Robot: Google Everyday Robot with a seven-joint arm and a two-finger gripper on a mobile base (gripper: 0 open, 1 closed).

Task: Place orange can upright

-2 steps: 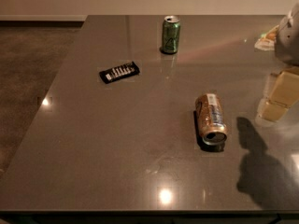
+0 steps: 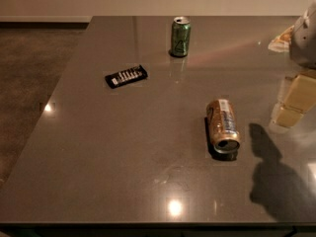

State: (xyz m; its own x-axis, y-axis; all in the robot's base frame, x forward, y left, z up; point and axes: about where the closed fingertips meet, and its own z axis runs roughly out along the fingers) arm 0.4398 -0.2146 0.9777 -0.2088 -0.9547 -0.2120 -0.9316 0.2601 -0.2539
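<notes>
The orange can (image 2: 223, 125) lies on its side on the grey table (image 2: 123, 147), right of the middle, with its silver top facing the front edge and its white and blue label patch turned up. My gripper (image 2: 291, 102) hangs at the right edge of the view, to the right of the can and apart from it, a little above the table. It holds nothing that I can see. Its shadow falls on the table in front of it.
A green can (image 2: 180, 36) stands upright at the back of the table. A flat black packet (image 2: 126, 76) lies left of the middle. A pale snack bag (image 2: 279, 39) lies at the back right, partly behind my arm (image 2: 305, 38). The table's left edge borders a brown floor.
</notes>
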